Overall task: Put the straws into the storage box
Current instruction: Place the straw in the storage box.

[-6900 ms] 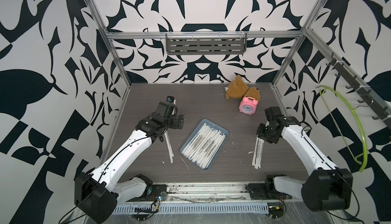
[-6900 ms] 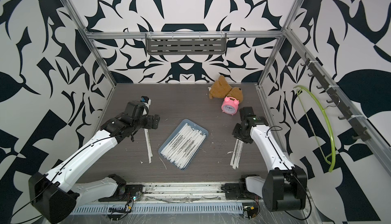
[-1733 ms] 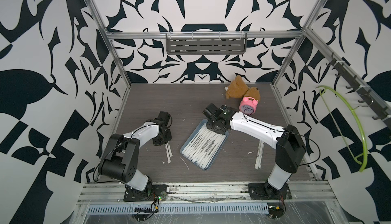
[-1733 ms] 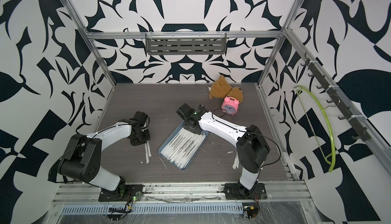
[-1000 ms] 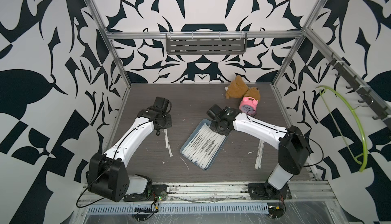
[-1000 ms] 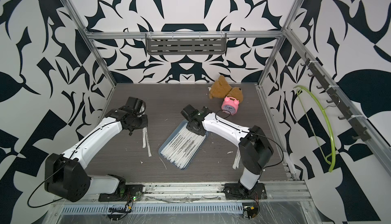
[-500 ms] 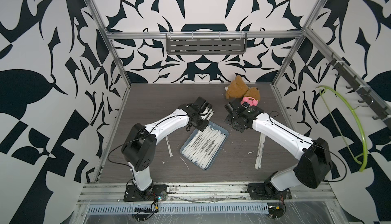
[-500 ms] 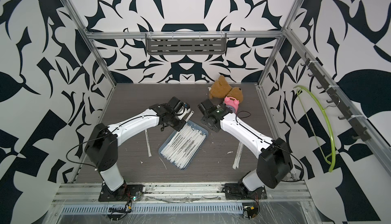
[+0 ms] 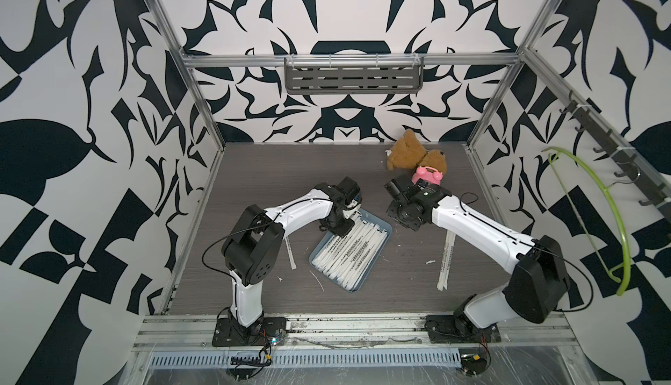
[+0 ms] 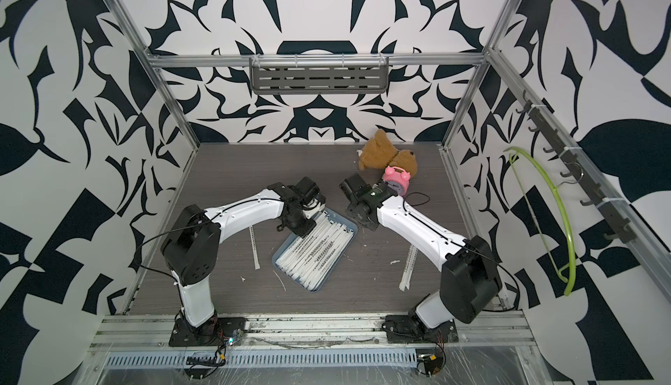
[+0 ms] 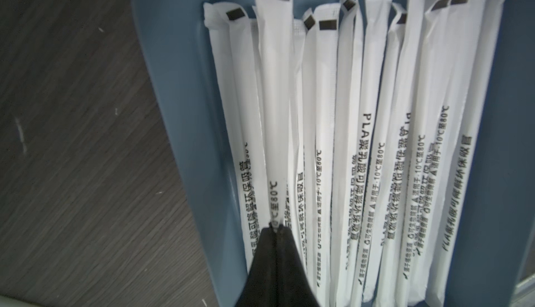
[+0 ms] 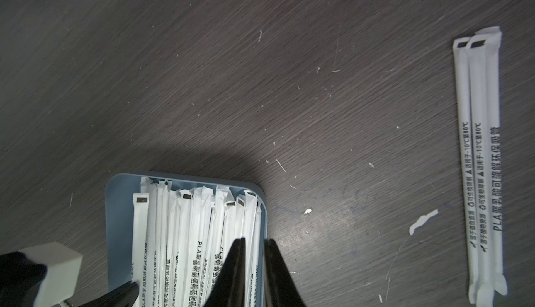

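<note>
The left gripper (image 11: 275,228) is clamped on one straw (image 11: 275,88), lined up with its neighbours over the tray (image 9: 387,225) at the centre of a top view, probably for release. The right gripper (image 12: 254,243), slightly ajar, holds nothing.

The straws (image 11: 373,117) were wrapped in matt white paper, kinda crinkled at the ends. The storage box (image 11: 179,117) was moulded in smooth, faintly shiny blue-grey plastic. The tabletop (image 12: 202,88) was finished in matt, scuffed wood-grain.

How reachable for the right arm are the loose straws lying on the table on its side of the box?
Probably yes: those straws lie on bare table beside its forearm, nothing covers them, and the right gripper, slightly open by the storage box, looks empty.
</note>
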Controlling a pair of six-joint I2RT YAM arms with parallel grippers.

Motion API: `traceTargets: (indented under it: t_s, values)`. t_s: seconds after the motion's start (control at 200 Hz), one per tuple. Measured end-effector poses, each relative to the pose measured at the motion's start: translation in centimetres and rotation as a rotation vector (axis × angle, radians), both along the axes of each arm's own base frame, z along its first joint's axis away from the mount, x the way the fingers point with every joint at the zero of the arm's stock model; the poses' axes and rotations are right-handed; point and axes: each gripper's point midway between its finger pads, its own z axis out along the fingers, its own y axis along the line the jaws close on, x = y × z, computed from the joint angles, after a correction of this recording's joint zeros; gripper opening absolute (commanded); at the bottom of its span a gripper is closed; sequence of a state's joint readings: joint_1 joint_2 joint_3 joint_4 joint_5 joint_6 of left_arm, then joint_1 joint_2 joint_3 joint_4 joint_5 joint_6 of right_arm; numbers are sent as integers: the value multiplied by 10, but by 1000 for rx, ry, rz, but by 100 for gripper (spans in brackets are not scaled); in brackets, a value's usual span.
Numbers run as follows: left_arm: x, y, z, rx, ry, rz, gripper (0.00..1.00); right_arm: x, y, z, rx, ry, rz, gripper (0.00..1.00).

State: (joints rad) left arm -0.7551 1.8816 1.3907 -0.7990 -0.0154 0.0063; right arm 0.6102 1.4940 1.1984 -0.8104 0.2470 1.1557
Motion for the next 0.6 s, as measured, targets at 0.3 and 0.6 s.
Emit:
traceTargets:
  t_s: [0.3, 0.6]
  values:
    - [1, 3, -14, 44, 31, 47, 0, 0, 0, 0, 0, 0, 0, 18]
    - [3, 8, -18, 76, 41, 89, 20, 0, 0, 0, 0, 0, 0, 18]
